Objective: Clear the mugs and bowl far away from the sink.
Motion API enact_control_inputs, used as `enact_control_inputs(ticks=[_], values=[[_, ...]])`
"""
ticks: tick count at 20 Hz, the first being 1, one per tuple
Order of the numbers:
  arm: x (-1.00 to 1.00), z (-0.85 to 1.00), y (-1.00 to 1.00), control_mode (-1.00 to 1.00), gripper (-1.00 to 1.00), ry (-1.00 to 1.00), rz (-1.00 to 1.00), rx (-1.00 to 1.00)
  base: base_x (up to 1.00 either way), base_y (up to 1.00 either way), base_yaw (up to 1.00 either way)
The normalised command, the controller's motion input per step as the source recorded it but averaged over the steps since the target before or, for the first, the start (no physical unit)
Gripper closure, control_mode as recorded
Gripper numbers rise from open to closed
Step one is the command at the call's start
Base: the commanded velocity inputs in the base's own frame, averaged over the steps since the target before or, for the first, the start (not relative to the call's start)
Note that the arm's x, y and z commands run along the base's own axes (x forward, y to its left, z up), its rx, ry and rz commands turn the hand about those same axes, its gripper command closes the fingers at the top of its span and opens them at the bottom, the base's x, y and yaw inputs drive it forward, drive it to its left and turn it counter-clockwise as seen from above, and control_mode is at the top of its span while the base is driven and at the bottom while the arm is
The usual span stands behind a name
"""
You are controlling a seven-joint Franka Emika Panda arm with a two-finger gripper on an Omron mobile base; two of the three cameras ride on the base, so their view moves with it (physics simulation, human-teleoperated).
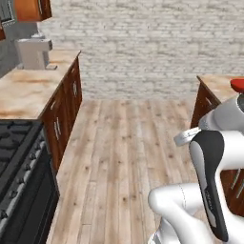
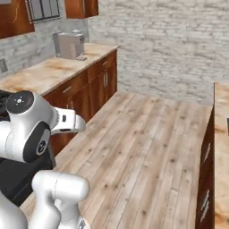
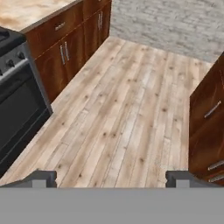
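My gripper (image 3: 111, 179) is open, its two dark fingertips (image 3: 43, 178) far apart with nothing between them, and it looks down along the bare wooden floor (image 3: 127, 109). In the left base view a glossy red shape (image 1: 237, 85) lies on the right-hand counter (image 1: 217, 86), cut off by the frame edge. It looks like part of the red bowl, though I cannot tell for sure. The two mugs are out of view, and only a dark corner of the sink shows at the right edge of the right base view. My white arm (image 1: 209, 176) stands folded in the foreground.
A black stove (image 1: 14, 147) and wood cabinets under a marble counter (image 1: 28, 90) line the left side. A grey coffee machine (image 2: 69, 44) stands at that counter's far end. Dark cabinet fronts (image 3: 208, 118) border the right. A brick wall closes the back.
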Motion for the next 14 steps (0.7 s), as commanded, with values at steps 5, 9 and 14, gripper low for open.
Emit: enact_control_inputs(ticks=[5,9,14], values=[[0.00,0.00,0.00,1.00,-1.00,0.00,0.00,0.00,0.00,-0.15,-0.93],[0.00,0.00,0.00,1.00,-1.00,0.00,0.00,0.00,0.00,0.00,-0.99],[0.00,0.00,0.00,1.00,-1.00,0.00,0.00,0.00,0.29,0.41,-0.85]])
